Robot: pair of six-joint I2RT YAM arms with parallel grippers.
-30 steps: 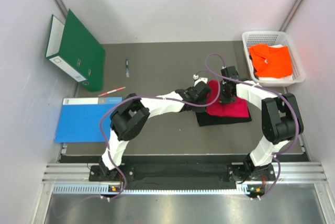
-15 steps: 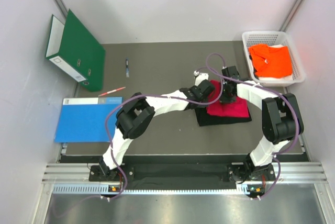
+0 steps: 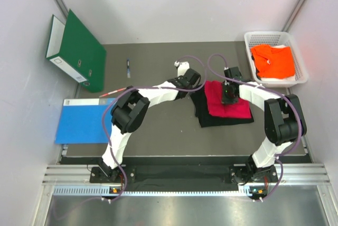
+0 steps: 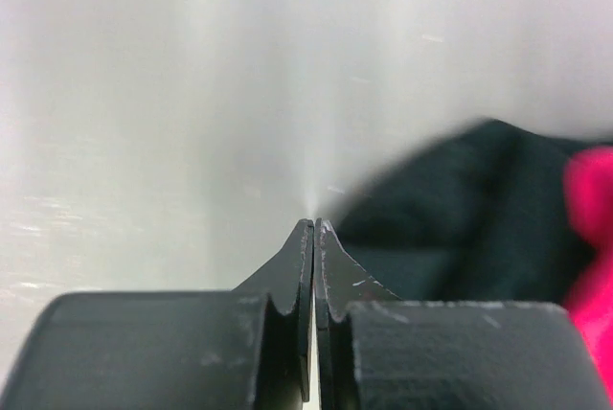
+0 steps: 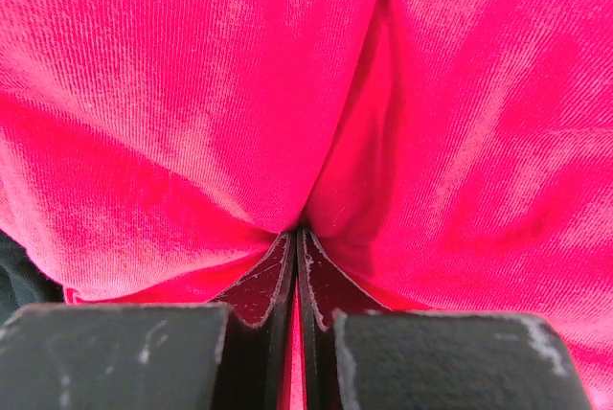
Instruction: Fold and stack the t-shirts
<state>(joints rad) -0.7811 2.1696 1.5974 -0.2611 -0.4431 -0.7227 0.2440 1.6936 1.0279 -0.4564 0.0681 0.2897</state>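
Right wrist view shows the right claw (image 5: 295,233) clenched, seemingly nipping a fold of the crimson t-shirt (image 5: 192,94), which lies folded atop the black t-shirt (image 3: 203,111) mid-counter (image 3: 158,125). The left claw (image 4: 314,225) is pressed shut and empty, just beside the black cloth's edge. The orange t-shirt (image 3: 273,59) sits in the white basket (image 3: 248,38).

Top view looks down; wrist views sit low (right nearest); all seemingly share the crimson shirt (image 3: 236,109).

crimson t-shirt (image 3: 238,111) | black t-shirt (image 3: 200,110) | orange t-shirt (image 3: 274,61) | blue sheet (image 3: 79,123) | green binder (image 3: 79,49)
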